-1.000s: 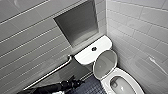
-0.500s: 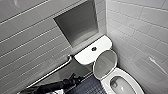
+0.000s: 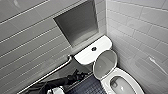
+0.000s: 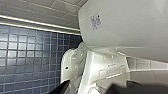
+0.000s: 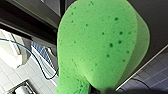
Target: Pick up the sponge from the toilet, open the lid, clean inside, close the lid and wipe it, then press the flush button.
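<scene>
Arm at the lower left of the head view moved since the earlier frames; head camera static. Sticker [image 4: 96, 22] on the toilet [image 3: 122, 75] white body, print unreadable. Lid [image 3: 105, 63] up against the tank, flush button [image 3: 94, 49] mid tank top. Sponge [image 5: 100, 45] clamped in right claw [image 5: 95, 90]. Left claw [image 3: 76, 75] low beside the tank, near the grab bar [image 3: 50, 72]; can't tell if apart or together. Grey wall tiles [image 3: 30, 45], recessed niche [image 3: 77, 22], dark blue mosaic floor [image 4: 25, 50].

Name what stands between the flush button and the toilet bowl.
The raised lid stands there, between the flush button and the bowl, tipped back toward the tank, seen in the head view.
</scene>
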